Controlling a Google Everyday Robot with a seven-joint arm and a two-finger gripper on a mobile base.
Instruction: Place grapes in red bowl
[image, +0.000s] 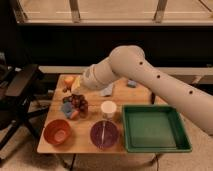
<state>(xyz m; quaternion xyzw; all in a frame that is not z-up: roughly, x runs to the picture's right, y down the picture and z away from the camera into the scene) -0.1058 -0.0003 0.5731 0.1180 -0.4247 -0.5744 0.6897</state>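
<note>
The grapes, a dark reddish-purple lumpy bunch, hang from my gripper over the left part of the wooden table. The gripper comes down from the cream arm, which reaches in from the right, and it is shut on the bunch. The red bowl stands at the table's front left corner, in front of the grapes and a little to their left. Nothing shows inside it.
A purple bowl with a utensil in it stands right of the red bowl. A white cup stands behind it. A green tray fills the right side. An orange fruit, blue items and a blue cloth lie nearby.
</note>
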